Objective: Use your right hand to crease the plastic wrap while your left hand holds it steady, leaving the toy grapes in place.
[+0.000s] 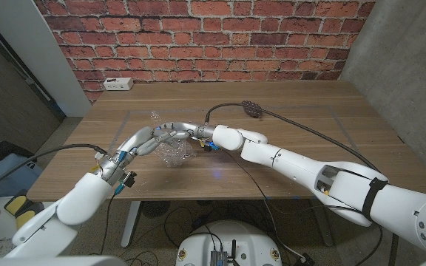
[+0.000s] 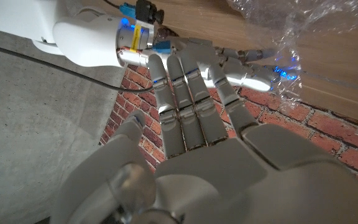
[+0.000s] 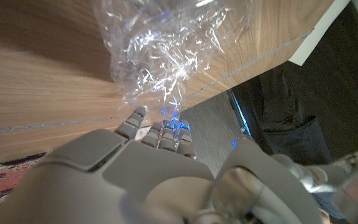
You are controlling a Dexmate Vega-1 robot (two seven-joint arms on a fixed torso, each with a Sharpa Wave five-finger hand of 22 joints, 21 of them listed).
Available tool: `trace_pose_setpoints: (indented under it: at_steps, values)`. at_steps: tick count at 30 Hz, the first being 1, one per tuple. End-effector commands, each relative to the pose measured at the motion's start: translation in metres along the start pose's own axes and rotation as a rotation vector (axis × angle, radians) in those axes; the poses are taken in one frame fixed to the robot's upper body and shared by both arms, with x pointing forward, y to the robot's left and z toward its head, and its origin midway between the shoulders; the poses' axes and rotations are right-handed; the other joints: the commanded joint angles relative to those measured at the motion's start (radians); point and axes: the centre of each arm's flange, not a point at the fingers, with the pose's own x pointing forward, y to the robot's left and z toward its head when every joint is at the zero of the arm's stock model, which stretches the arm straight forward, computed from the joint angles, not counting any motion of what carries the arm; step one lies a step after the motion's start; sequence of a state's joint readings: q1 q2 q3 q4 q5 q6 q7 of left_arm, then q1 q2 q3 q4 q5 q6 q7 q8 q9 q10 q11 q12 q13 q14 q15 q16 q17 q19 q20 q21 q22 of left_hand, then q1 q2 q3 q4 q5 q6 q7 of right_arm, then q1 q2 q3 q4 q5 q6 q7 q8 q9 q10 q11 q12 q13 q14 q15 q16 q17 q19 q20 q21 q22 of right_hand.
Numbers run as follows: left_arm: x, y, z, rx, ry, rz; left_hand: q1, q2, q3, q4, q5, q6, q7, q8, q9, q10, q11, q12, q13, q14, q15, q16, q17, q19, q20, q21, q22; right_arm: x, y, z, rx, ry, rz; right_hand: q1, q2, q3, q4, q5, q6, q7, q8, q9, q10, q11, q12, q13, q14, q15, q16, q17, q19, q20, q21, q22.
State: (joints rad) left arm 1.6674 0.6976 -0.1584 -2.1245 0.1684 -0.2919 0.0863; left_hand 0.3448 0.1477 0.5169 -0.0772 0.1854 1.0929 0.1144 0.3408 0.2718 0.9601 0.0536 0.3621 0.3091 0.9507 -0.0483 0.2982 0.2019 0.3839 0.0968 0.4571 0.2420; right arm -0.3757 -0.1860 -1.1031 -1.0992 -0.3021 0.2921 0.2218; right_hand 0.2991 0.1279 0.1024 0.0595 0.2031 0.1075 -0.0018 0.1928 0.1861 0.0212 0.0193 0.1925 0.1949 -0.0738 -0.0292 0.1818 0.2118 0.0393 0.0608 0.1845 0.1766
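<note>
Across the middle of the head view stretches the wooden table (image 1: 316,140), backed by a red brick wall (image 1: 198,37) along the top of the frame, with grey concrete at the upper right and a pale panel at the upper left. From the lower left corner the left robot hand (image 1: 167,135) reaches up toward the centre, its fingers extended side by side, and from the lower right the right robot hand (image 1: 198,137) comes in to meet it; the two touch fingertips just above the plastic wrap (image 1: 173,154). Whether either hand actually pinches the film I cannot tell. That wrap is a crumpled clear wad slightly left of centre, lumpy rather than long, so no clear axis can be read. The toy grapes (image 1: 252,108), a dark cluster, sit up and to the right of centre, well apart from the wrap, beside a black cable (image 1: 324,140). A white power strip (image 1: 117,83) lies at the table's far left edge.
</note>
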Motion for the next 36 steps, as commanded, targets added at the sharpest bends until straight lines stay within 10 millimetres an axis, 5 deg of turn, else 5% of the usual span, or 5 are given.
trace_pose_setpoints:
  at_steps: [1, 12, 36]
  values:
    - [0.003, -0.002, 0.0, -0.002, -0.001, -0.006, -0.008, -0.004, 0.008, 0.0, 0.004, 0.004, 0.001, 0.002, 0.004, 0.007, 0.001, -0.001, 0.006, 0.006, 0.002, -0.006, 0.006, 0.005, 0.005, 0.013, 0.005, 0.006, 0.009, -0.006, -0.025, 0.018, 0.101, -0.011, -0.002, 0.0, 0.007, 0.006, 0.0, 0.006, 0.0, 0.0, 0.0, -0.002, 0.0, -0.001, -0.005, 0.0, 0.005, -0.001, -0.001, -0.003, 0.008, 0.003]
    - [0.003, -0.004, 0.001, -0.004, -0.003, -0.007, -0.011, -0.004, 0.011, -0.001, 0.004, 0.005, 0.0, 0.001, 0.005, 0.007, 0.002, -0.003, 0.009, 0.008, 0.002, -0.006, 0.006, 0.004, 0.005, 0.015, 0.004, 0.003, 0.013, -0.009, -0.018, 0.039, 0.124, -0.028, -0.001, -0.003, 0.016, 0.009, 0.008, 0.017, 0.003, 0.0, 0.001, 0.025, 0.002, -0.002, 0.011, 0.023, 0.012, -0.011, 0.02, -0.005, 0.017, 0.002]
    - [-0.007, -0.006, 0.008, -0.003, -0.016, 0.009, -0.021, -0.008, 0.015, -0.004, 0.003, 0.005, 0.001, -0.001, 0.006, 0.007, 0.002, -0.005, 0.016, 0.009, 0.002, -0.009, 0.006, 0.004, 0.006, 0.021, 0.002, -0.004, 0.013, -0.004, -0.026, 0.034, 0.089, -0.031, -0.002, -0.001, 0.015, 0.012, -0.006, 0.012, -0.003, 0.001, -0.011, 0.024, -0.001, -0.002, 0.006, 0.031, 0.008, -0.02, 0.013, 0.01, 0.014, 0.002]
